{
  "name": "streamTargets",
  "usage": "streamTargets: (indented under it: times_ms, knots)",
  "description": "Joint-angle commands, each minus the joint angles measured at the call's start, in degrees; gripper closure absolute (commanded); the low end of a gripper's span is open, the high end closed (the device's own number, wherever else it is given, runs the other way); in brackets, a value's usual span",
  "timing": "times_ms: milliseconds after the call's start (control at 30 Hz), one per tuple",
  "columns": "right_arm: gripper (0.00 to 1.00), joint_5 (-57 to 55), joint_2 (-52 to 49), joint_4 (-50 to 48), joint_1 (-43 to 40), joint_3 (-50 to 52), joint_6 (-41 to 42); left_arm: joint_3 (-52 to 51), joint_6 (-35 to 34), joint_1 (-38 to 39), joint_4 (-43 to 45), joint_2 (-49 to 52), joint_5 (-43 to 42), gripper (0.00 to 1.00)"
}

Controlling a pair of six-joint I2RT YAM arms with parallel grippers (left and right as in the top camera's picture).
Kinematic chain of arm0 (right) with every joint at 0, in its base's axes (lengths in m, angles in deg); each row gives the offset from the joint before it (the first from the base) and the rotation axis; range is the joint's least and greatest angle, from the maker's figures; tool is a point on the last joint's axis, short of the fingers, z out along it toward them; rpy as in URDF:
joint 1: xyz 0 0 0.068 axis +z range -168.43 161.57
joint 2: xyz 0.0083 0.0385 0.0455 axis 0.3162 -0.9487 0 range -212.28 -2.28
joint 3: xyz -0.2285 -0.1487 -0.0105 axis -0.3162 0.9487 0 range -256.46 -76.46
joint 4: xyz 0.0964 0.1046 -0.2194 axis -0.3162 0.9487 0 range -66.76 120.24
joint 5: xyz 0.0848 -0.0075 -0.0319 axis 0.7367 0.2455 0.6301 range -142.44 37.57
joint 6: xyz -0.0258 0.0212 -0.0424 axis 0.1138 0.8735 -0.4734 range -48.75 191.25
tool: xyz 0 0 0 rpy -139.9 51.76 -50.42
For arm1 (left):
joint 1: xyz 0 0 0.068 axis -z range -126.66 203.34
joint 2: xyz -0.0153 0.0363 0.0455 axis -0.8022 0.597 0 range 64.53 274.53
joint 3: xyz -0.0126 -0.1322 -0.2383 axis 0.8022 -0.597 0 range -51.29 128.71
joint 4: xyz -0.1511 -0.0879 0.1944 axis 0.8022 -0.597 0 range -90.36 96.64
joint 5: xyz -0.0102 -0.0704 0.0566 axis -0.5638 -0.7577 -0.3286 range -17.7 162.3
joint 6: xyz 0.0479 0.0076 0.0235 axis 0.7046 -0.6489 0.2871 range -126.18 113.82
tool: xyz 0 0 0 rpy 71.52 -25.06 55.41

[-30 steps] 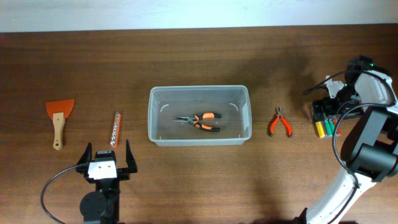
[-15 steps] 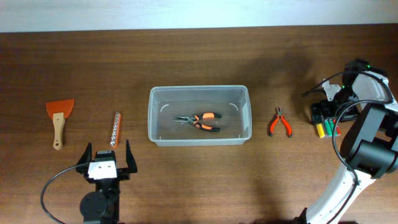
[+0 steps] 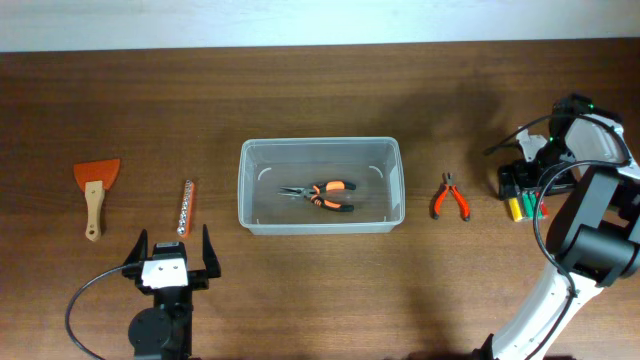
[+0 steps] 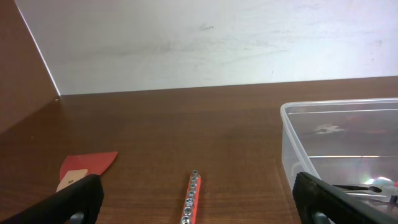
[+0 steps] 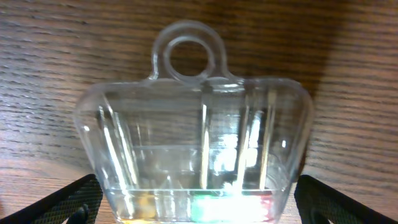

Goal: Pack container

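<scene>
No words, numbers, brand marks or signs clear enough to read anywhere. Nothing on container point(image 3: 243, 186), orange pliers point(image 3: 322, 194), red pliers point(image 3: 451, 197), scraper point(image 3: 94, 195) or orange strip point(image 3: 185, 206). Clear case point(image 5: 199, 149), seen close in right wrist view: plain plastic, no letters.

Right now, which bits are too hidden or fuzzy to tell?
- Right wrist view: the clear plastic case with a ring tab is cut off by the bottom edge, and its coloured contents are blurred.
- Left wrist view: a finger of the left gripper covers most of the handle of the orange scraper. The other finger and the right edge hide most of the orange-and-black pliers in the clear plastic bin.
- Overhead: the sockets on the orange rail are too small to read.
</scene>
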State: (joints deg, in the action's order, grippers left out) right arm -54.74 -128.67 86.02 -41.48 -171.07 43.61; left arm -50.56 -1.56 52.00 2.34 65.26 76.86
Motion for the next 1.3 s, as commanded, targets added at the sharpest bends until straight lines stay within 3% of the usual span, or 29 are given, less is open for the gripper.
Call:
streamTargets:
  times_ms: [0, 1133, 1267]
  knots:
    - [0.01, 0.5, -0.7, 0.2, 1.4, 0.0, -0.5, -0.2, -0.7, 0.2, -0.1, -0.4, 0.2, 0.01]
    - [0.01, -1.2, -0.7, -1.1, 1.7, 1.7, -0.4, -0.2, -0.7, 0.2, -0.1, -0.4, 0.2, 0.01]
    - [0.08, -1.2, -0.7, -1.1, 1.7, 1.7, -0.4, -0.2, -0.7, 0.2, -0.1, -0.4, 0.2, 0.01]
